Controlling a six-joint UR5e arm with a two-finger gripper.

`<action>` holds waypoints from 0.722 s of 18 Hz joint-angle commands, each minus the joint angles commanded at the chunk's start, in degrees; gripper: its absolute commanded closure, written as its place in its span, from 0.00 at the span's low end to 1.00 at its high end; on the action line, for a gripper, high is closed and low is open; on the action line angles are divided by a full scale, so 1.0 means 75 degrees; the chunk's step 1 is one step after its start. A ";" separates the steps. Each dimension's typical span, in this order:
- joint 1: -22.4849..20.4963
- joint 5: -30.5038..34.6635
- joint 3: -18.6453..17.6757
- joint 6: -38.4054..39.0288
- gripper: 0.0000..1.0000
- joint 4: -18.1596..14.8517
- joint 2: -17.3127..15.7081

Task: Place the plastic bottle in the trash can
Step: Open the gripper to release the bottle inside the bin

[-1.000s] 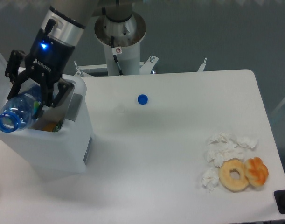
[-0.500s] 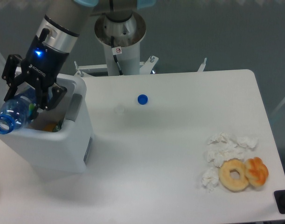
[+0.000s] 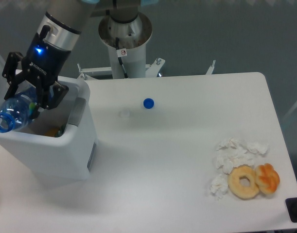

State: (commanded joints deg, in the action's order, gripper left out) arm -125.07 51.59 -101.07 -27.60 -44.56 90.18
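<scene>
Plastic bottle (image 3: 13, 113) clamped between fingers (image 3: 45, 97), over trash can (image 3: 51, 155)

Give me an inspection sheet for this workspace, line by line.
Surface: white table, bare in the middle.
Job's things: bottle held tilted over the open bin, neck ring toward the camera.
Clutter: blue cap; a small pale round thing beside it; crumpled tissues; a doughnut and a bread roll at the right front.
Grippers: gripper with jaws closed on the bottle, above the bin's opening.
Cables: nothing seen.
Surroundings: robot pedestal behind the table; grey floor.
</scene>
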 joint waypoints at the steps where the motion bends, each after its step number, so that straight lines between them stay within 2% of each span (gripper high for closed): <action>1: 0.0000 0.0000 0.0000 0.0000 0.23 0.0000 -0.0012; 5: 0.0000 0.0000 -0.0059 -0.0012 0.19 0.0000 -0.0058; 7: 0.0000 0.0000 -0.0047 -0.0012 0.11 0.0011 -0.0059; 13: 0.0000 0.0000 -0.0035 -0.0035 0.09 0.0012 -0.0012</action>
State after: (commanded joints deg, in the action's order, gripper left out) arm -125.07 51.59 -101.34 -27.86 -44.47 90.09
